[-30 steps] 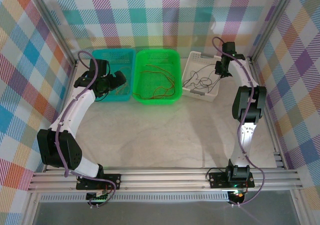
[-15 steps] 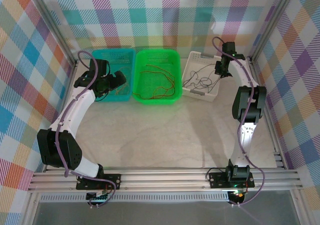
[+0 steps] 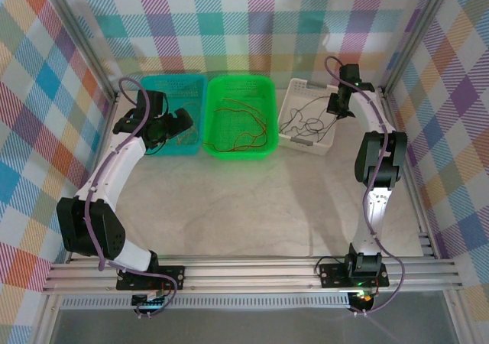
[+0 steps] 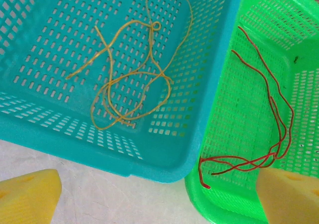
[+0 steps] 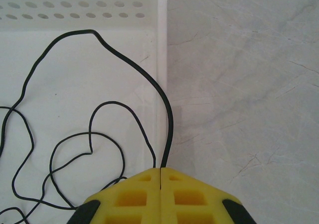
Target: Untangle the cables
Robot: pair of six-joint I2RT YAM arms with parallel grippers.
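Left arm stretched toward table's far-left corner, left gripper (image 3: 182, 124) pointing down, jaws spread wide. Right arm extended toward far-right corner, right gripper (image 5: 160, 176) with fingers pressed together, pinching end of black cable (image 5: 167, 109)

The bench (image 3: 252, 206) has a pale, marble-like top with faint grey veins. Panels printed in pastel plaid close it in: a back wall (image 3: 252, 23) at 12 o'clock and side walls at 9 o'clock (image 3: 38, 92) and 3 o'clock (image 3: 458, 92). Silver metal posts (image 3: 84, 46) rise at the far corners. Ribbed aluminium rails (image 3: 252, 271) run along the 6 o'clock edge. The light is soft and even, and shadows are faint.
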